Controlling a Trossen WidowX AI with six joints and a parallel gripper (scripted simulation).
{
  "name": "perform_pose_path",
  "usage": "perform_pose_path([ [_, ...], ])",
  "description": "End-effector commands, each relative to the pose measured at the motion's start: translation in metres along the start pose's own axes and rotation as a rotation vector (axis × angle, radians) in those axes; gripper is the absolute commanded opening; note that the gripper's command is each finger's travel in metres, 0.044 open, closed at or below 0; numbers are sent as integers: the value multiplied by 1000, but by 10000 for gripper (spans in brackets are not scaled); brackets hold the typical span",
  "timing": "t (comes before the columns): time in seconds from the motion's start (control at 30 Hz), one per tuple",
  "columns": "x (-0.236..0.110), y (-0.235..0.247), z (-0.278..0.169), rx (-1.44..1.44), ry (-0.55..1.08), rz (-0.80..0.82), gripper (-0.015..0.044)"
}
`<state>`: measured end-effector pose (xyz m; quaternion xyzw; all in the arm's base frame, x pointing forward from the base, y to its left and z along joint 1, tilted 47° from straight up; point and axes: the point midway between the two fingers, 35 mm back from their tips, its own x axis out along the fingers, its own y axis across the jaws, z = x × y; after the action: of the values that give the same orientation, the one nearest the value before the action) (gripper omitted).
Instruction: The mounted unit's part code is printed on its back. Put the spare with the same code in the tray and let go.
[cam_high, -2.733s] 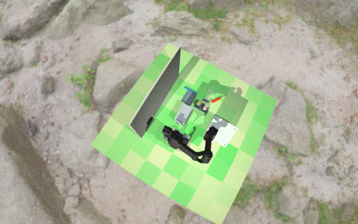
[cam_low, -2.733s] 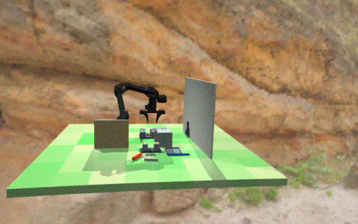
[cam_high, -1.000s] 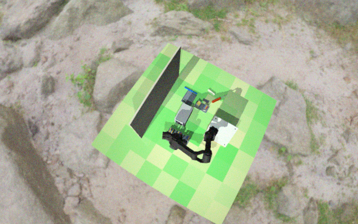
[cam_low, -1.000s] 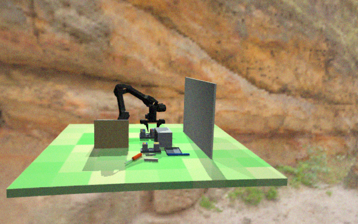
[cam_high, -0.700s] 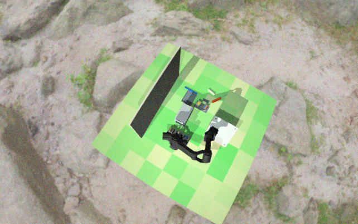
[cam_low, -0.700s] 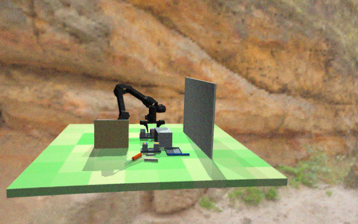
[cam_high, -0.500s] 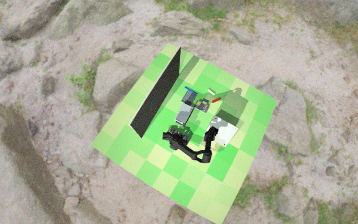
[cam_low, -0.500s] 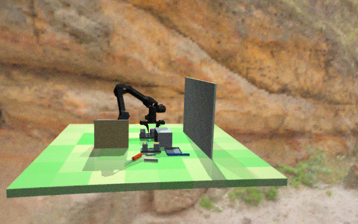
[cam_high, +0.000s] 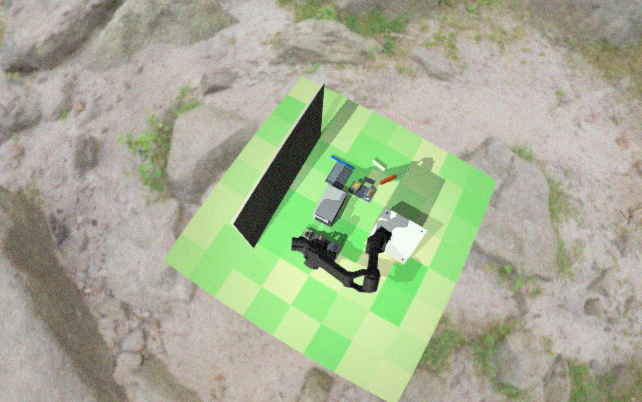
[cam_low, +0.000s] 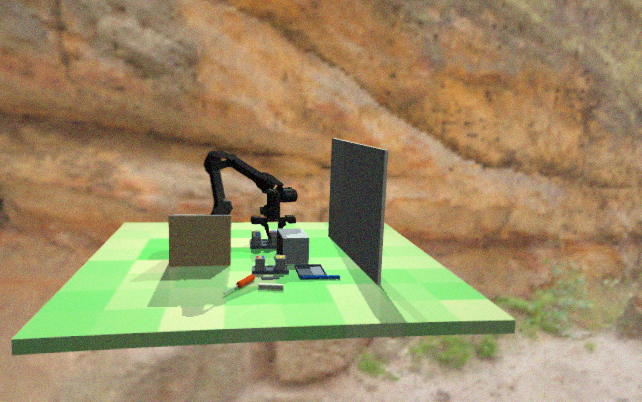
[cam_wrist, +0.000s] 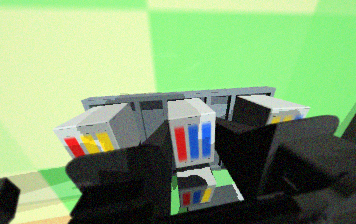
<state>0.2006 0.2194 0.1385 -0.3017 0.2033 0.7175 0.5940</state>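
In the wrist view a grey rack (cam_wrist: 180, 105) holds three spares. The left spare (cam_wrist: 95, 132) has red, yellow and yellow stripes. The middle spare (cam_wrist: 192, 132) has red, blue and blue stripes. The right spare (cam_wrist: 270, 112) is partly hidden by a finger. My gripper (cam_wrist: 185, 120) is shut on the middle spare, one finger on each side, with the spare still in the rack. My gripper also shows in the top and exterior views (cam_high: 320, 241) (cam_low: 271, 231). The grey mounted unit (cam_high: 330, 205) (cam_low: 294, 245) stands beside the rack. The dark tray with a blue edge (cam_high: 340, 172) (cam_low: 312, 271) lies beyond the unit.
A tall dark panel (cam_high: 285, 170) (cam_low: 357, 205) stands along one side. A second rack of spares (cam_high: 362, 189) (cam_low: 270, 264), an orange screwdriver (cam_high: 387, 179) (cam_low: 244, 281) and a small white bar (cam_high: 379, 164) (cam_low: 270, 287) lie near the tray. A brown box (cam_high: 402, 232) (cam_low: 200, 240) stands by the arm's base.
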Motion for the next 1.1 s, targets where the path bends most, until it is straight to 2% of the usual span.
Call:
perform_pose_path([
  [0.0, 0, 1, 0, 0, 0, 2, 0],
  [0.2, -3, 0, 0, 0, 2, 2, 0],
  [0.63, -75, -1, -1, 5, 10, 4, 0],
  [0.87, -78, -1, -3, 9, 15, 1, 0],
  [1.07, -106, 0, 0, 7, 18, 2, 0],
])
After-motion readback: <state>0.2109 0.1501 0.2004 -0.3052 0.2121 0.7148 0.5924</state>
